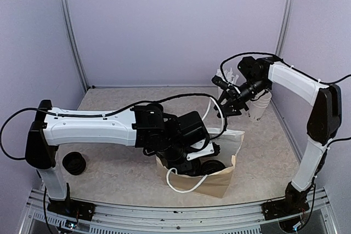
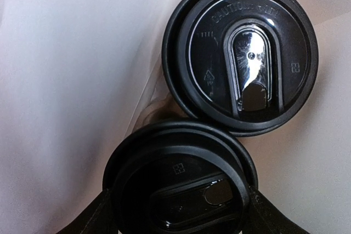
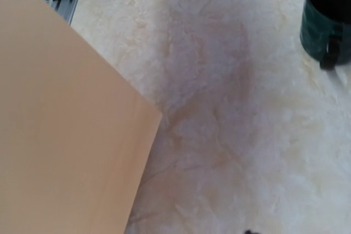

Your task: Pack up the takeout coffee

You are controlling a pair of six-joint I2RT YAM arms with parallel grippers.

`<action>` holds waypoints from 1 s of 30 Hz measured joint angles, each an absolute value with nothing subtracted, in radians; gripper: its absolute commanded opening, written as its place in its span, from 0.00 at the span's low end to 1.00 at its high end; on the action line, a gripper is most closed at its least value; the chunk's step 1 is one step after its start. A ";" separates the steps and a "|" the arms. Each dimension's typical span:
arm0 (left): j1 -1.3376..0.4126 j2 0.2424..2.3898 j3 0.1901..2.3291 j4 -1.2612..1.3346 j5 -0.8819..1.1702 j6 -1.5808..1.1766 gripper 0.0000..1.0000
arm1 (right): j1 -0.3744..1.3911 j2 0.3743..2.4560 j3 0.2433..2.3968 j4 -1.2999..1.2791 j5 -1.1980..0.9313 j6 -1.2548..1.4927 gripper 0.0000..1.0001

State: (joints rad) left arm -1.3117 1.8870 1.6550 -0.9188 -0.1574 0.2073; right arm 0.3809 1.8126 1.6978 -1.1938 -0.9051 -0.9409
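A brown paper bag point(image 1: 218, 183) stands open on the pale, marbled counter point(image 1: 120, 102), a white cord handle point(image 1: 176, 183) hanging over its near side. Its lining is white point(image 2: 66, 80); from the right wrist its flat tan side point(image 3: 66, 113) fills the left of the view. A dark green handled mug point(image 1: 74, 163) sits near the counter's left edge, well apart from the bag. At the far right stands what looks like a stack of lidless white cups point(image 1: 259, 107), partly hidden. Plain lilac walls point(image 1: 175, 26) close the counter in.
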 measured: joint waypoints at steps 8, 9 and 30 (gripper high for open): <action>-1.290 1.900 1.666 -0.914 -0.126 0.182 0.63 | 0.357 1.812 1.641 -1.214 -0.922 -0.975 0.52; -1.290 1.901 1.668 -0.915 -0.123 0.179 0.64 | 0.357 1.812 1.641 -1.215 -0.925 -0.976 0.52; -1.277 1.950 1.744 -0.940 -0.113 0.092 0.79 | 0.357 1.750 1.631 -1.205 -0.942 -0.935 0.52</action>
